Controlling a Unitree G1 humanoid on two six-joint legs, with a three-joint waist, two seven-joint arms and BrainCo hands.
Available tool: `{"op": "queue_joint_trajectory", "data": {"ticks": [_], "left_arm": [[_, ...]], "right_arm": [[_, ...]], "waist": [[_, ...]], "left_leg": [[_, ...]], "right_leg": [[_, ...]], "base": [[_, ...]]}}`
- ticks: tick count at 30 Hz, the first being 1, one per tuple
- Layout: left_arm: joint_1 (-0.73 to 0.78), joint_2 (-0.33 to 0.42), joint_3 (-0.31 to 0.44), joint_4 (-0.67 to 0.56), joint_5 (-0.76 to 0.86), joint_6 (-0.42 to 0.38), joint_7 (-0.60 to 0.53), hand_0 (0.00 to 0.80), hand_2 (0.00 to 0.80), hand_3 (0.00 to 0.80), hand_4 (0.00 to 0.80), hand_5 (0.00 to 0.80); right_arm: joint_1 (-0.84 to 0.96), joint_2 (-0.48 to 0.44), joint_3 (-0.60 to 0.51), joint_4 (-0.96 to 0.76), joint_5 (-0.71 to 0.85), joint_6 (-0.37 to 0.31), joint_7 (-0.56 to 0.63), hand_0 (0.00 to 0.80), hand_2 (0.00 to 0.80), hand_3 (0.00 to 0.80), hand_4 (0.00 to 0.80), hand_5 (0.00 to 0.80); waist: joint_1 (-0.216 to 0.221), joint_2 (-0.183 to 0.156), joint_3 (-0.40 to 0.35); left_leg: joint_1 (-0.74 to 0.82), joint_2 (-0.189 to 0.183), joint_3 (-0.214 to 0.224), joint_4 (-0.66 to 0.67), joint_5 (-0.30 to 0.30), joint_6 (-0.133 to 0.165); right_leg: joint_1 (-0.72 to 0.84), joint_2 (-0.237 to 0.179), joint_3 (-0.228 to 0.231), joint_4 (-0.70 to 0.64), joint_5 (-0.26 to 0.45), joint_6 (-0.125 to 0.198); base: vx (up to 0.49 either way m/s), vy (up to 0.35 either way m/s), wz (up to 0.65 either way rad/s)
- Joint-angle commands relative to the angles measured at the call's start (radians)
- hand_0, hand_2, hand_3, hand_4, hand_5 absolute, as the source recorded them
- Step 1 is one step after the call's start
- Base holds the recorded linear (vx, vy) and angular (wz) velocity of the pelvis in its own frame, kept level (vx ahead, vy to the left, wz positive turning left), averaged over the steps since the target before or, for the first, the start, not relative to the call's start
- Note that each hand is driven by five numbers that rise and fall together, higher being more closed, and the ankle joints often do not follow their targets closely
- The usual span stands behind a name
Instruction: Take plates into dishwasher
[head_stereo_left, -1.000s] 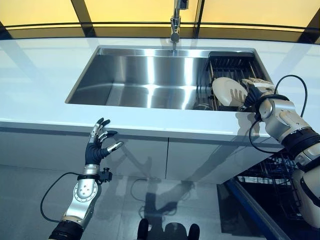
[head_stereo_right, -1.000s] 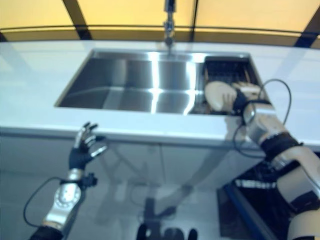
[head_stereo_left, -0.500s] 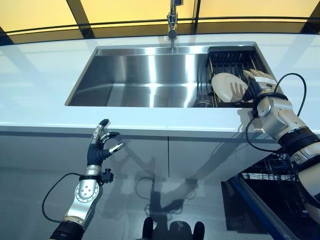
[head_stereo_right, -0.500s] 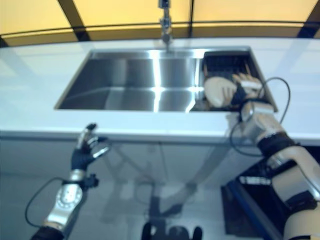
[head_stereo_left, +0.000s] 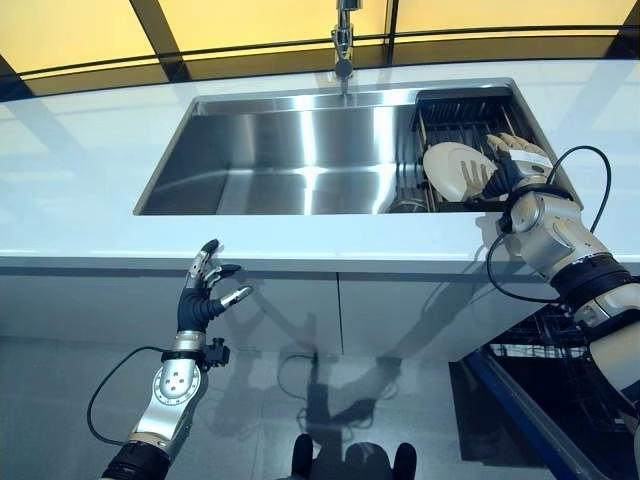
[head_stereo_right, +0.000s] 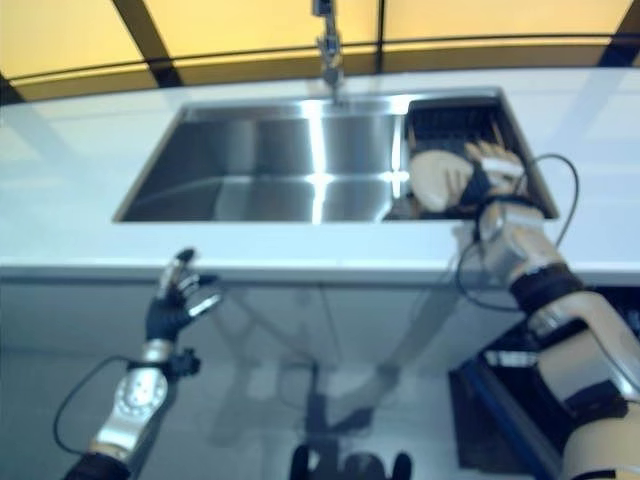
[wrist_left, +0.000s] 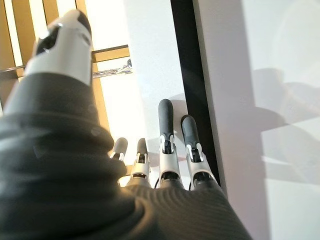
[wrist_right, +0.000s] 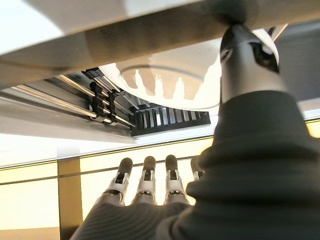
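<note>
A cream plate (head_stereo_left: 450, 168) stands on edge in the black dish rack (head_stereo_left: 465, 110) at the right end of the sink (head_stereo_left: 290, 160). My right hand (head_stereo_left: 508, 172) reaches over the counter edge to the plate's right side, open. The shadow of its straight fingers (head_stereo_left: 482, 176) lies across the plate's face. In the right wrist view the plate (wrist_right: 165, 75) shows past the thumb (wrist_right: 245, 55), and the fingers (wrist_right: 147, 182) point straight out. My left hand (head_stereo_left: 203, 298) hangs open below the counter's front edge, holding nothing; the left wrist view shows its fingers (wrist_left: 165, 145) straight.
The white counter (head_stereo_left: 100, 170) surrounds the steel sink, with the faucet (head_stereo_left: 343, 40) at the back centre. White cabinet fronts (head_stereo_left: 400, 310) run below the counter. At the lower right a dark dishwasher rack (head_stereo_left: 560, 350) stands pulled out over the floor.
The whole picture has shifted a little, so the camera moved. My right hand stays at the plate, its fingers still beside it. The left hand has hardly moved.
</note>
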Motion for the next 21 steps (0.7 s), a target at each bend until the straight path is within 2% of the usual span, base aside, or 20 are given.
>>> {"op": "queue_joint_trajectory", "data": {"ticks": [1, 9, 14, 21], "left_arm": [[-0.019, -0.011, -0.042, -0.019, -0.026, 0.009, -0.013, 0.000, 0.000, 0.000, 0.000, 0.000], [-0.020, -0.022, -0.045, -0.017, -0.020, 0.014, -0.017, 0.000, 0.000, 0.000, 0.000, 0.000], [-0.021, -0.028, -0.037, -0.016, -0.019, 0.020, -0.019, 0.000, 0.000, 0.000, 0.000, 0.000], [-0.011, -0.030, -0.021, -0.026, -0.017, 0.033, -0.022, 0.000, 0.000, 0.000, 0.000, 0.000]], "right_arm": [[-0.009, 0.027, 0.111, 0.045, -0.013, -0.021, 0.031, 0.000, 0.000, 0.000, 0.000, 0.000], [0.016, 0.058, 0.094, 0.015, 0.050, -0.024, 0.062, 0.000, 0.000, 0.000, 0.000, 0.000], [0.043, 0.090, 0.040, -0.005, 0.202, -0.018, 0.081, 0.000, 0.000, 0.000, 0.000, 0.000], [0.090, 0.111, -0.043, -0.051, 0.384, 0.034, 0.144, 0.000, 0.000, 0.000, 0.000, 0.000]], "waist": [[0.012, -0.048, 0.052], [0.013, -0.049, 0.055], [0.011, -0.049, 0.054], [0.008, -0.055, 0.055]], "left_leg": [[-0.028, -0.040, 0.004, 0.000, 0.000, 0.030], [-0.025, -0.041, -0.001, 0.001, -0.001, 0.031], [-0.021, -0.040, 0.000, 0.002, -0.002, 0.031], [-0.008, -0.039, -0.006, 0.002, -0.004, 0.031]], "right_leg": [[-0.026, -0.055, 0.011, 0.047, -0.002, 0.027], [-0.025, -0.058, 0.010, 0.053, -0.004, 0.027], [-0.024, -0.058, 0.011, 0.059, -0.007, 0.023], [-0.013, -0.058, 0.015, 0.068, -0.014, 0.017]], "base": [[0.000, 0.000, 0.00], [0.000, 0.000, 0.00], [0.000, 0.000, 0.00], [0.019, 0.005, 0.00]]}}
